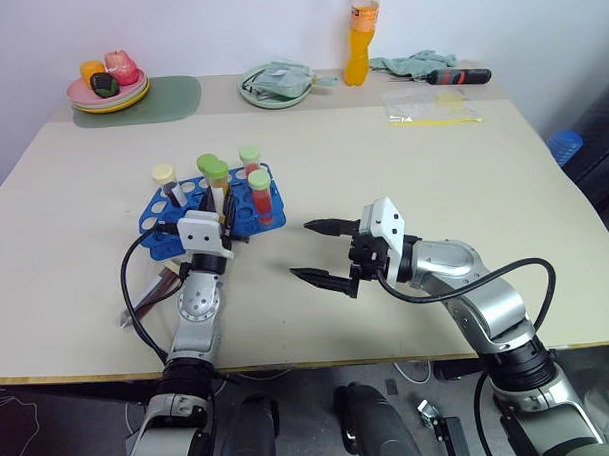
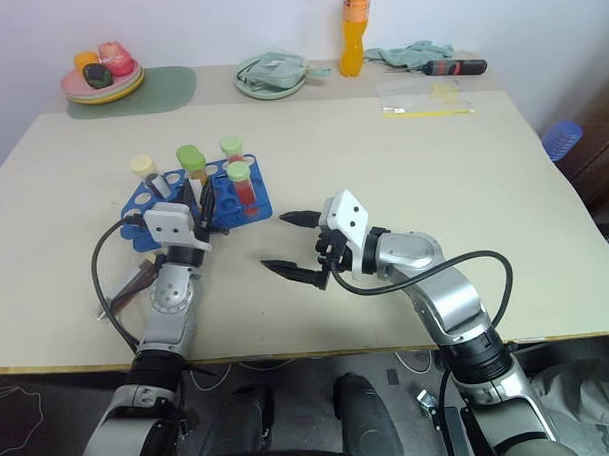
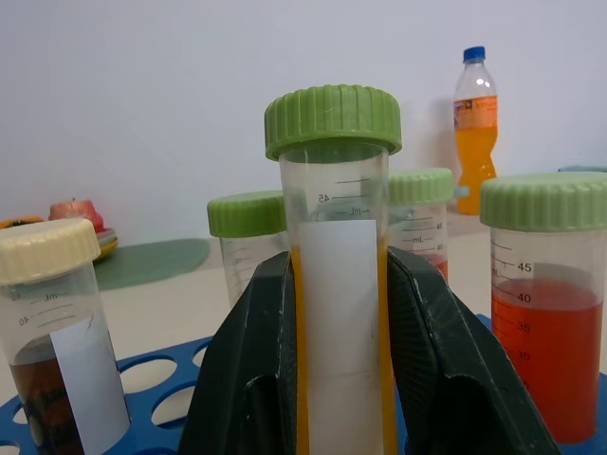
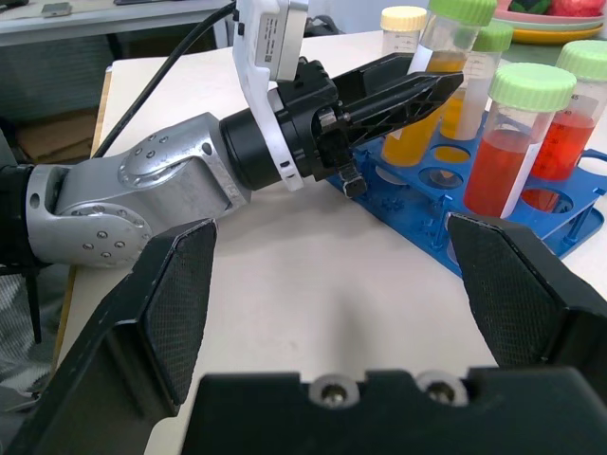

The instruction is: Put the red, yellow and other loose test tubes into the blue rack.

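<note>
I was mid-placement: my left end effector (image 1: 216,206) was clamped on the yellow-orange tube (image 3: 334,284), green cap up, held upright over the blue rack (image 2: 252,205). Couldn't tell if its bottom was already in a hole. Just beside it stood the red tube (image 4: 505,156) and the cream-capped dark tube (image 3: 52,332). Right end effector (image 1: 320,252) hung spread wide and empty, off to the side over the counter (image 1: 403,175). Next, I figured: ease straight down, then let go.

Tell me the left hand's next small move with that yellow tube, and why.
Probably lower it, then let go. The left hand is shut on the clear plastic tube of yellow-orange liquid with a green cap, upright over the bright blue plastic rack, and it stands higher than the tubes beside it.
</note>
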`<state>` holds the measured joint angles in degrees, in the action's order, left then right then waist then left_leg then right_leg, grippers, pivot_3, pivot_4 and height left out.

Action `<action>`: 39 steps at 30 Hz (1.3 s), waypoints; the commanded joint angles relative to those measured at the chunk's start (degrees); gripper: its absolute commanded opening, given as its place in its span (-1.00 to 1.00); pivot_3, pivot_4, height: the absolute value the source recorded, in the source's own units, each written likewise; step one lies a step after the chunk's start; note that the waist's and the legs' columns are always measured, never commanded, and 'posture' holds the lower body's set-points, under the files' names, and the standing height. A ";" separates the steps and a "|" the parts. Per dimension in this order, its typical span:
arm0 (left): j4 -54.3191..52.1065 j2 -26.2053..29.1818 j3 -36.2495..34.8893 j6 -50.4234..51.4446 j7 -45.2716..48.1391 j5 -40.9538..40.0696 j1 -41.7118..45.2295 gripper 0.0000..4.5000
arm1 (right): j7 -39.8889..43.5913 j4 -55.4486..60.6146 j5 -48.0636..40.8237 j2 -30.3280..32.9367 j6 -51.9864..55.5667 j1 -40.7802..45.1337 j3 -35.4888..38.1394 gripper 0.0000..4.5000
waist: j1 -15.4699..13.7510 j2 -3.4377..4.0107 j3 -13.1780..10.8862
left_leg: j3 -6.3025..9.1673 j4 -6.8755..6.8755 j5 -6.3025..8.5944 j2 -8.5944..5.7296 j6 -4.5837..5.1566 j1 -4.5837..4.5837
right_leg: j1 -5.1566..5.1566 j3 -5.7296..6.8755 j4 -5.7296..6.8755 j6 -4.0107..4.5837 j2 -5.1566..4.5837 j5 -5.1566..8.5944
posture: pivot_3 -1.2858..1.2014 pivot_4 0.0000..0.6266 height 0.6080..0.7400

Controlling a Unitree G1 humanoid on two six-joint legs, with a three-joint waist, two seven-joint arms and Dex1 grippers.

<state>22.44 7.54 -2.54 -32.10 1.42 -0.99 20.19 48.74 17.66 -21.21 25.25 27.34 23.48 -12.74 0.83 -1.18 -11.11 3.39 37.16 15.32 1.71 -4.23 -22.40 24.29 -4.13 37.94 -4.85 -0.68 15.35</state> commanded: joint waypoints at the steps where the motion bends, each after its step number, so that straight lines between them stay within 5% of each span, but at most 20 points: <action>1: -0.61 -0.22 -0.30 -0.42 1.39 -0.83 0.34 -0.02 | -0.03 2.44 -1.08 -0.33 0.06 0.73 0.57 0.90 | 0.03 0.00 0.00 | 0.00 0.00 0.00 0.00 0.00 0.00 | 0.00 0.00 0.00 0.00 0.00 0.00 | 0.03 -0.52 1.00; 5: -8.33 -0.29 -1.81 2.36 2.58 -4.96 -1.47 0.88 | -0.11 2.79 -1.31 -0.44 0.21 0.73 0.41 0.90 | 0.15 0.00 0.00 | 0.00 0.00 0.00 0.00 0.00 0.00 | 0.00 0.00 0.01 0.00 0.00 0.00 | 0.03 -0.52 1.00; 11: -31.27 1.88 -4.00 15.01 2.08 -10.03 -5.60 0.88 | -0.14 3.53 -1.82 -0.43 0.69 0.14 0.58 0.90 | 0.21 -0.01 0.00 | 0.03 0.01 0.00 0.02 0.00 0.01 | 0.00 0.00 0.05 0.00 0.00 0.00 | 0.03 -0.52 1.00; 16: -52.35 10.89 -10.48 38.01 2.49 -21.94 -11.26 0.88 | -0.01 3.63 -2.14 -0.52 0.84 -0.28 0.60 0.90 | 0.48 0.00 0.00 | 0.03 0.00 0.00 0.04 0.00 0.04 | 0.00 0.00 0.09 0.00 0.02 0.00 | 0.03 -0.52 1.00; 19: -59.72 24.89 -20.31 60.90 4.42 -40.12 -17.84 0.95 | 0.51 3.21 -2.31 -0.36 0.80 -0.27 0.46 0.90 | 0.89 0.01 -0.01 | 0.04 -0.01 0.00 0.08 0.00 0.06 | 0.00 0.00 0.13 0.02 0.05 0.02 | 0.03 -0.52 1.00; 21: -61.61 34.52 -26.67 70.32 7.05 -43.99 -21.43 0.95 | 0.94 2.90 -2.46 -0.21 0.76 -0.19 0.39 0.90 | 1.49 -0.03 -0.04 | 0.09 0.00 0.00 0.10 0.01 0.05 | 0.01 0.04 0.17 0.03 0.06 0.03 | 0.03 -0.52 1.00; 26: -59.20 48.29 -37.59 91.90 5.91 -64.52 -24.60 0.95 | 2.78 1.20 -2.17 -0.27 -0.18 1.02 -0.42 0.90 | 1.54 -0.05 -0.06 | 0.09 -0.01 0.01 0.08 0.01 0.04 | 0.00 0.07 0.10 0.04 0.05 0.05 | 0.03 -0.52 1.00; 29: -57.49 54.40 -34.57 99.71 5.22 -68.88 -23.28 0.95 | 3.60 0.11 -1.72 -0.69 -0.88 2.02 -0.87 0.90 | 1.72 -0.01 -0.08 | 0.07 -0.02 0.01 0.09 0.01 0.05 | 0.00 0.07 0.09 0.04 0.05 0.05 | 0.03 -0.52 1.00; 35: -50.52 67.33 -18.32 107.22 9.01 -59.60 -16.59 0.95 | 3.45 -0.33 -1.24 -1.22 -1.61 2.39 -1.33 0.90 | 1.81 0.01 -0.09 | 0.05 -0.08 0.01 0.08 0.01 0.06 | 0.07 0.05 0.10 0.07 0.09 0.06 | 0.03 -0.52 1.00; 39: -45.72 70.61 -8.92 108.45 15.55 -55.81 -9.18 0.95 | 2.43 0.98 -1.07 -1.14 -1.31 1.02 -1.03 0.90 | 1.76 0.00 -0.10 | 0.02 -0.12 0.01 0.08 0.00 0.00 | 0.15 0.05 0.08 0.08 0.08 0.07 | 0.03 -0.52 1.00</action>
<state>-24.17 76.91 -13.68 76.09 14.34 -58.92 9.26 51.62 16.13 -22.08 24.38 26.96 24.72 -14.27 2.59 -1.18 -11.21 3.40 37.04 15.33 1.79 -4.23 -22.40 24.44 -4.08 38.02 -4.76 -0.61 15.42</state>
